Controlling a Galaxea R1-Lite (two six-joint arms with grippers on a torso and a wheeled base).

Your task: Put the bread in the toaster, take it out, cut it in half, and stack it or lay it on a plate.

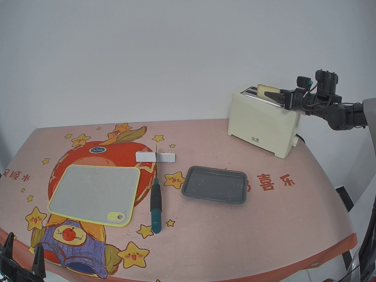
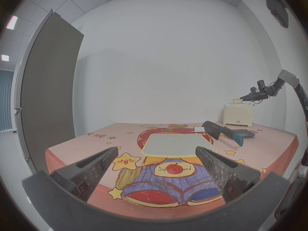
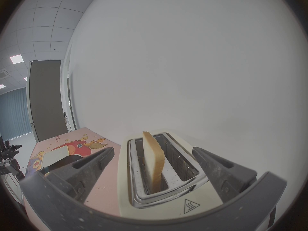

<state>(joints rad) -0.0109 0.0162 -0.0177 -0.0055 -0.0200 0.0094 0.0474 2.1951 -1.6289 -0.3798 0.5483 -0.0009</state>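
Observation:
A slice of bread (image 1: 267, 89) (image 3: 153, 161) stands upright in one slot of the cream toaster (image 1: 264, 128) (image 3: 166, 206) at the table's back right, its top half sticking out. My right gripper (image 1: 274, 96) (image 3: 153, 149) hovers just above the toaster's right end, open, one finger to each side of the slice and touching neither face. A dark grey rectangular plate (image 1: 214, 184) lies empty mid-table. A teal-handled knife (image 1: 156, 200) rests its blade on a small white block (image 1: 155, 157). My left gripper (image 1: 23, 243) (image 2: 156, 149) is open off the table's front left corner.
A grey cutting board (image 1: 96, 192) (image 2: 175, 144) with a yellow rim lies left of the knife on the printed tablecloth. The toaster's second slot (image 3: 178, 159) holds nothing. A white wall runs close behind the toaster.

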